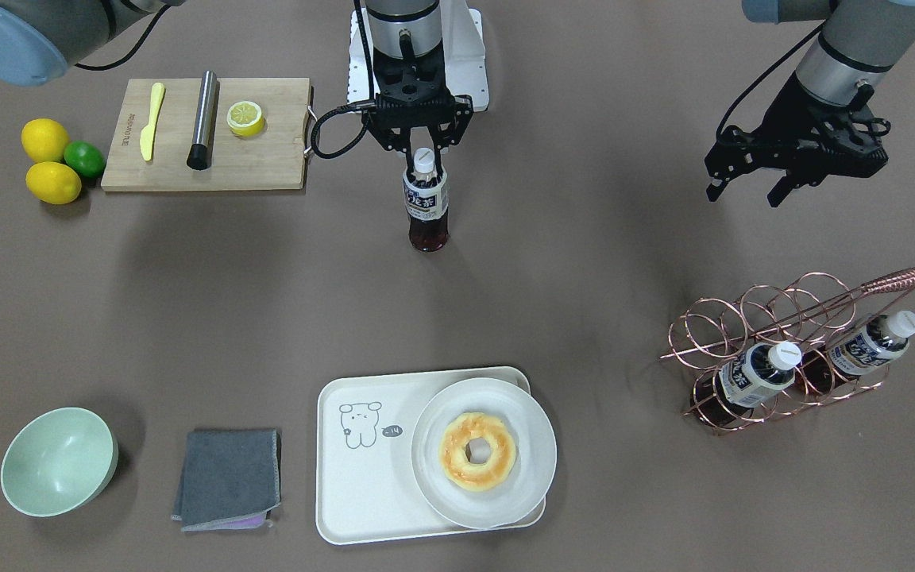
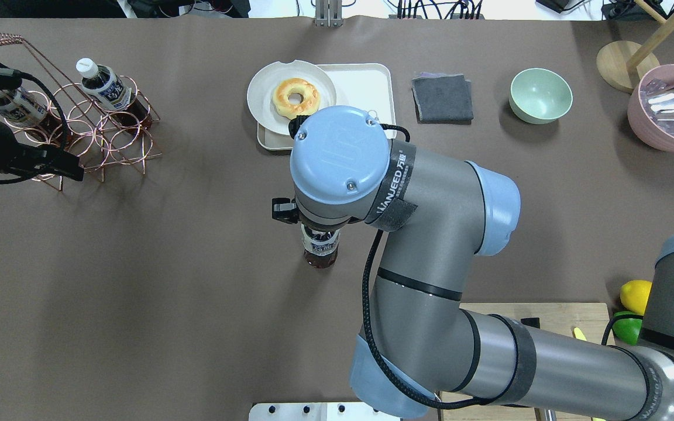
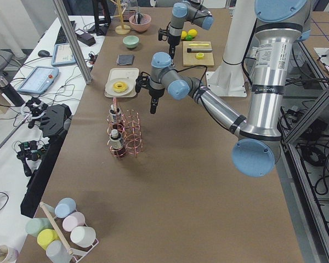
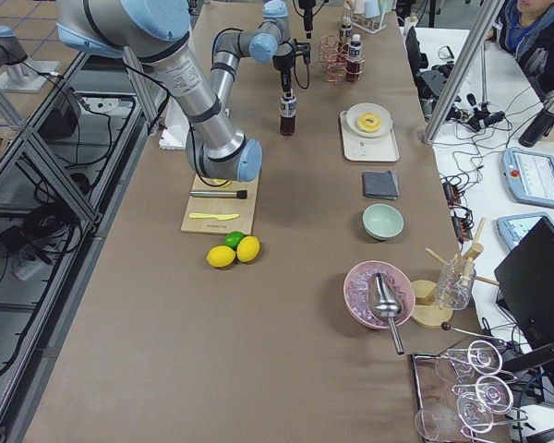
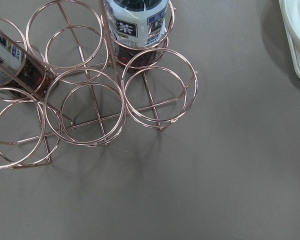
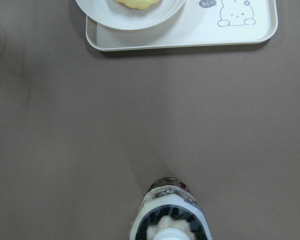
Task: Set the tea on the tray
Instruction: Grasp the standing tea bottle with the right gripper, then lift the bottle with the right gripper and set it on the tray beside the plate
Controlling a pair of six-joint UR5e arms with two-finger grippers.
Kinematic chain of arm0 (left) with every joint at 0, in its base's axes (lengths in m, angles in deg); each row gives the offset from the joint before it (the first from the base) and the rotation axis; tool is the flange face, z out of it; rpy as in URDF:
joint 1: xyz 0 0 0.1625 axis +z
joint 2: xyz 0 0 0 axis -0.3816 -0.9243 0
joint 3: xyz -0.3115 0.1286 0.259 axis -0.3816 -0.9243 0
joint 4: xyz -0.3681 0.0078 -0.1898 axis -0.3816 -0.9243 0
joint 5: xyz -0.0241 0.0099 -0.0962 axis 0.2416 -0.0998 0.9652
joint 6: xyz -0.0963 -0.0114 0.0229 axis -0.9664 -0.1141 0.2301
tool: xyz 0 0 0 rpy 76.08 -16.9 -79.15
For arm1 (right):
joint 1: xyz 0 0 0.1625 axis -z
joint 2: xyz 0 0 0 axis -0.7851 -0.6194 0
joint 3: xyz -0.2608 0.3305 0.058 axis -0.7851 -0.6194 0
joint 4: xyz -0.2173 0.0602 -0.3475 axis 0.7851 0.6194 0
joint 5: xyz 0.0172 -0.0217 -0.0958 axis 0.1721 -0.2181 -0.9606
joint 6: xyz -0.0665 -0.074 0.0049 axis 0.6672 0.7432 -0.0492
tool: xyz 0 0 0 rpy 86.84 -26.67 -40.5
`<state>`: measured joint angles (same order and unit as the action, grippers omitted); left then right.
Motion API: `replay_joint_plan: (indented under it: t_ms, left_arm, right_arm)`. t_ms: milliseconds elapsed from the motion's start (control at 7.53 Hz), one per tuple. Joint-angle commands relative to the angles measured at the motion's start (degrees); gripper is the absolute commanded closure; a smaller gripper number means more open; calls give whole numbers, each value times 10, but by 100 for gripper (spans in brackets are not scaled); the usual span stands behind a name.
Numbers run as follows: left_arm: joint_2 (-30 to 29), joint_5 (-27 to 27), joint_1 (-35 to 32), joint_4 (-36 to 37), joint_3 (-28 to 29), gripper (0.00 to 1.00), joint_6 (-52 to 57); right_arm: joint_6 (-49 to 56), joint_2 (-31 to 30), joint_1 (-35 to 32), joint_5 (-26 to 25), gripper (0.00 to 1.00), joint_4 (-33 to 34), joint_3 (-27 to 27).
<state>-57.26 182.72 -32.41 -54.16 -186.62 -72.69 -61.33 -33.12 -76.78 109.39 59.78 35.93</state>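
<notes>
Tea (image 1: 426,208) upright, brown table (image 1: 505,302), cluttered lab

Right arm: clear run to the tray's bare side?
Likely yes. Only bare table lies between the tea in the right gripper and the tray; the donut plate covers just one half, bear side free.

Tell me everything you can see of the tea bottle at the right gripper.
The tea bottle is small, clear plastic, with a white screw cap, a white and dark-blue label round its upper body and dark reddish-brown liquid below. It is upright over the middle of the table, short of the tray and apart from the copper rack. The right gripper meets it from straight above, fingers closed on the neck by the cap. Whether its base is set down or lifted, I cannot tell.
</notes>
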Motion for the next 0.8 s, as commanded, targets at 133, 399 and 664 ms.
replay_joint_plan:
  t_ms: [133, 399, 664]
  left_arm:
    - [35, 37, -53, 1, -21, 10, 13]
    - [81, 66, -108, 2, -32, 10, 85]
    - [123, 96, -159, 1, -41, 9, 146]
  right_arm:
    - [53, 14, -96, 62, 100, 5, -11]
    - [107, 67, -160, 86, 100, -4, -122]
    - [124, 126, -215, 109, 100, -91, -287]
